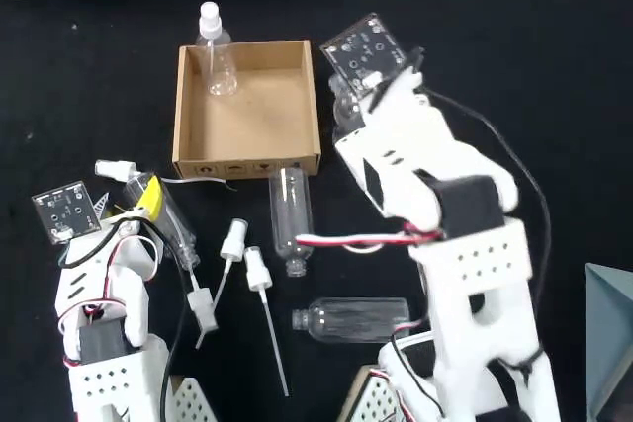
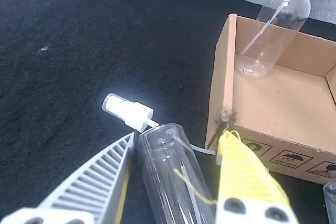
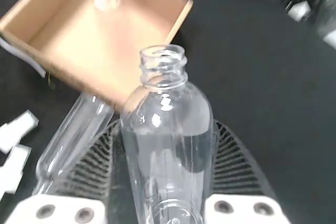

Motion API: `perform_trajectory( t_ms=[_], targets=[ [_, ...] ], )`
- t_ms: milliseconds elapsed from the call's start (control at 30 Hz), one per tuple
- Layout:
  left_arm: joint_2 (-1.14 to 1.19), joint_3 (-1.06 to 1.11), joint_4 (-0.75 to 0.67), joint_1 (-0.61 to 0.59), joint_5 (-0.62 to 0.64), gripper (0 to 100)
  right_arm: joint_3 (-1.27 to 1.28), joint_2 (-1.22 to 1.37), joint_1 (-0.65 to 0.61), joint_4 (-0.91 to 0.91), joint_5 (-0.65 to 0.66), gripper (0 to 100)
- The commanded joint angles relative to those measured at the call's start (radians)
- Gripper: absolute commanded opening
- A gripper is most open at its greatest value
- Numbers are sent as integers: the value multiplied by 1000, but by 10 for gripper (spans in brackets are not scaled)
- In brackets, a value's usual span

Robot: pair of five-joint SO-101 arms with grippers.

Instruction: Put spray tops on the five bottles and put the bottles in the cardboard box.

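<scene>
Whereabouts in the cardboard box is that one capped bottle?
In the high view the capped bottle stands inside the cardboard box, against its far wall near the left corner, its white top above the rim.

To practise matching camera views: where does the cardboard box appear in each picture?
High view: cardboard box, upper part, left of centre.
Left wrist view: box just beyond the bottle below the left gripper.
Right wrist view: box behind the right-held bottle.
Shared landmark: the capped bottle inside the box.
</scene>
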Motion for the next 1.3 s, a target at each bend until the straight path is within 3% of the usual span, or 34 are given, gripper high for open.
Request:
perform_trajectory(
  t_ms=[0,200,400,1267],
  targets=[
    [-11,-5,-18,1,-9,231,-74,-90,-18,-75,-8,103],
    [-11,-5,-17,1,-9,231,-77,-159,-17,-158,-14,103],
    [-11,4,-23,1,-9,231,-186,-174,-17,-196,-106,103],
    [-11,4,-25,2,-9,232,-656,-182,-17,-198,-95,103]
  ],
)
